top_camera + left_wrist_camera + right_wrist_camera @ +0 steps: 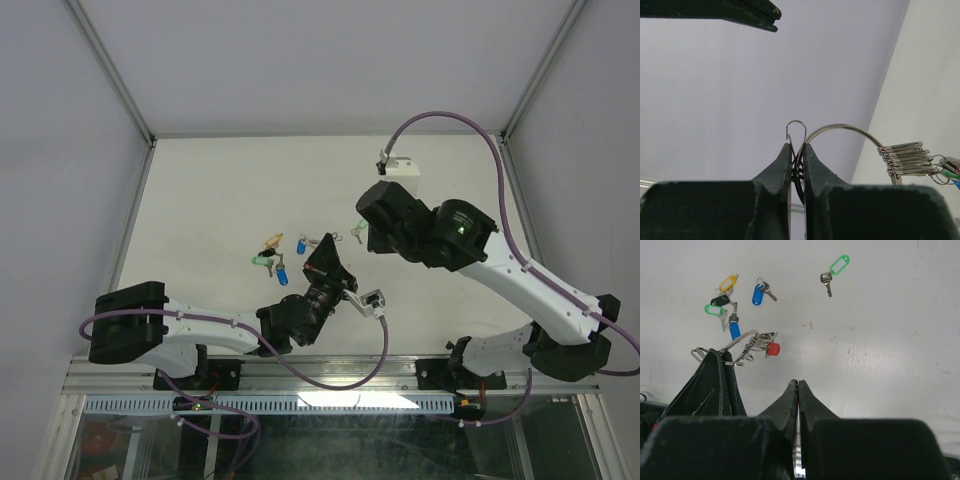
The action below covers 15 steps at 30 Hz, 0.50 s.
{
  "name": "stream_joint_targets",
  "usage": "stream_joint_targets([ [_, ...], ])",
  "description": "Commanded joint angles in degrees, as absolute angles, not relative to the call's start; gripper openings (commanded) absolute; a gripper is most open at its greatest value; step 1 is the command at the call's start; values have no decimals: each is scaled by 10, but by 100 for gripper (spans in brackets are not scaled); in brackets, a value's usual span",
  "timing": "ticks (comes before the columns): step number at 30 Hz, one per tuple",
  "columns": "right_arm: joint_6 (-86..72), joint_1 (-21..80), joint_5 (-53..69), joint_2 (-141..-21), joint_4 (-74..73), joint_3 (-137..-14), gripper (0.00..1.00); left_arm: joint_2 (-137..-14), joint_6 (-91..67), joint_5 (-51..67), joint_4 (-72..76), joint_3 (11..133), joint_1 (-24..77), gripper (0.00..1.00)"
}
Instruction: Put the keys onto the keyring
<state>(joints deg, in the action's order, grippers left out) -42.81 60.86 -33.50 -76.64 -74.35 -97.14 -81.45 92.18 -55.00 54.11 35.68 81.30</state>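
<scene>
The white table [200,190] is the largest thing in view, and both arms are reached over its middle. The left gripper [796,150] is clenched on the keyring [840,128], which is held up off the table near its middle. The wire is pinched edge-on between the pads. A small bent end stands just above the fingertips and the large arc is swung off to the right. A bunch of threaded pieces [905,159] is hung on that arc, a red cap [772,348] among them. The right gripper [798,386] is closed, with nothing seen between its jaws. It is held above the table just right of the ring and apart from it.

The ring is judged light, stiff, springy and slick. A hold close to the split end is judged best, so that the coil can be pried. Some swing is to be expected from the hanging bunch. The loose keys are judged light, hard and apt to slide on the smooth table. The plastic tag is thought to give a wider, less slippery hold than the blade.

A cluster lies just left of the left gripper: a yellow-tagged key [727,282], a black one [720,301], a green one [714,310] and two blue ones [757,294]. A lone green-tagged key [839,264] lies further right, ahead of the right gripper's fingertips.
</scene>
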Motion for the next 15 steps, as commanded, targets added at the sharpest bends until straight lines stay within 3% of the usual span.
stream_joint_targets([
  [1,-383,578,-279,-706,-627,-930,0,-806,917,-549,588,364,812,0],
  [11,-341,411,-44,-626,-488,-803,0,-700,767,-513,463,383,801,0],
  [15,-322,372,36,-608,-432,-759,11,-692,764,-507,469,375,800,0],
])
